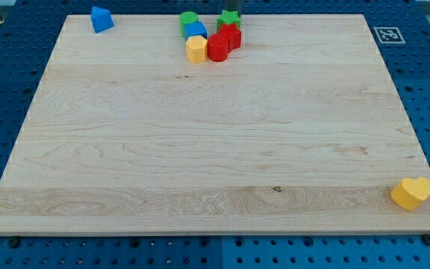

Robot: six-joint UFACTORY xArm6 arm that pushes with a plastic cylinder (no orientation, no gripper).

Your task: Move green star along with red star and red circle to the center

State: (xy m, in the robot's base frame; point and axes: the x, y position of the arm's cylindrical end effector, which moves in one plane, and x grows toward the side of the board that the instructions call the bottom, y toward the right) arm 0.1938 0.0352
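Observation:
The green star (pixel 228 18) sits at the view's top edge of the wooden board (pixel 215 149), touching the top of the red star (pixel 232 36). The red circle (pixel 217 48) touches the red star on its lower left. Only a dark sliver of my rod shows at the frame's top edge, with my tip (pixel 237 8) just above and right of the green star.
A green circle (pixel 189 20), a blue block (pixel 195 31) and a yellow block (pixel 196 49) crowd the red circle's left side. A blue triangle-like block (pixel 101 19) lies at the top left. A yellow heart (pixel 411 193) lies at the bottom right corner.

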